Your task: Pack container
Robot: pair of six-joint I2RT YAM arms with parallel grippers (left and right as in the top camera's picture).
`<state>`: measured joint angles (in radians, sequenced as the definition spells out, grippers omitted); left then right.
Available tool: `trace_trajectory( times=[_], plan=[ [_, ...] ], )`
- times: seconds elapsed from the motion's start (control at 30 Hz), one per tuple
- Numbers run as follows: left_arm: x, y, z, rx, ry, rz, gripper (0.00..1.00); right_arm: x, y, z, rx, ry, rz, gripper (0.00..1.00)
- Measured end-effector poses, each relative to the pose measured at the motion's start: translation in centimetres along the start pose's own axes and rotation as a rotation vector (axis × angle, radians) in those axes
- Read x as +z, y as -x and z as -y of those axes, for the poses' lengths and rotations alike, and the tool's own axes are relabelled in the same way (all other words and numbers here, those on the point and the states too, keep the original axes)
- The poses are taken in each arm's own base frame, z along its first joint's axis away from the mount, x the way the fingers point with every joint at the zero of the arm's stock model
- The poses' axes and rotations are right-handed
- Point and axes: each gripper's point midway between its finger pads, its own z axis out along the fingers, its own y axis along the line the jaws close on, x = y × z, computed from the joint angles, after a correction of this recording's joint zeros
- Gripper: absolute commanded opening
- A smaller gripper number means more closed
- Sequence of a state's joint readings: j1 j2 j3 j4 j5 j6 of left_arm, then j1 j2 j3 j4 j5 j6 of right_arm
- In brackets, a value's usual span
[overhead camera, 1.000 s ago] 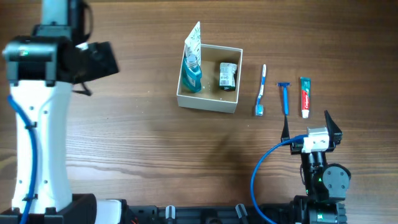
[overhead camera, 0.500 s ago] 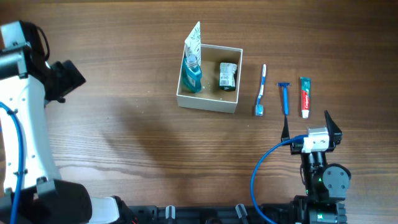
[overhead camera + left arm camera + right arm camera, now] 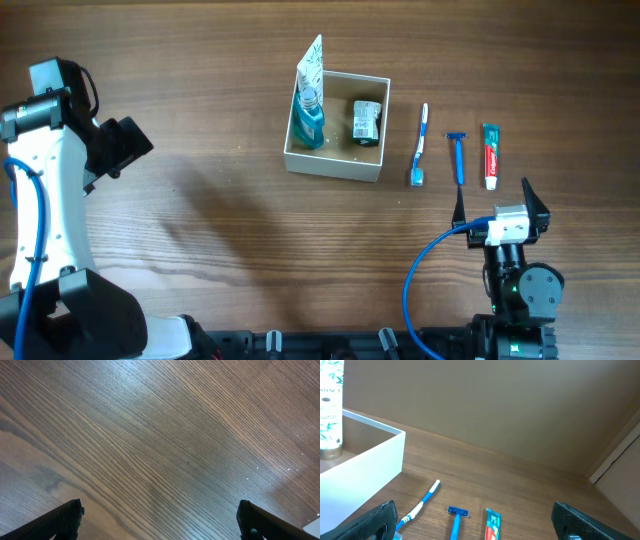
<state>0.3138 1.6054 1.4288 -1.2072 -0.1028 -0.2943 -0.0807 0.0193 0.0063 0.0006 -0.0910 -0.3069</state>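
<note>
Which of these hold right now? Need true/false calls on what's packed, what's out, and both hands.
1. The toothbrush is in the container. False: it lies on the table outside it, beside the razor.
2. A blue bottle stands in the container. True.
3. The right hand holds the toothpaste. False: it is open and empty, and the toothpaste lies on the table.
4. The left hand is open, holding nothing. True.
</note>
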Motion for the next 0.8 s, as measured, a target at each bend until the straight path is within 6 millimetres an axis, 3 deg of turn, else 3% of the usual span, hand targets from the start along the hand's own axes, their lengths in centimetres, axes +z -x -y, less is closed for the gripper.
trace_trajectory(
  times=[0.63,0.8],
  plan=[
    [0.0,0.0,0.0,0.000,0.000,0.000,1.00,0.0,0.1,0.0,0.000,0.001,0.005,1.00],
    [0.0,0.0,0.0,0.000,0.000,0.000,1.00,-0.2,1.4,-2.5,0.067,0.151,0.069,1.00]
  ],
)
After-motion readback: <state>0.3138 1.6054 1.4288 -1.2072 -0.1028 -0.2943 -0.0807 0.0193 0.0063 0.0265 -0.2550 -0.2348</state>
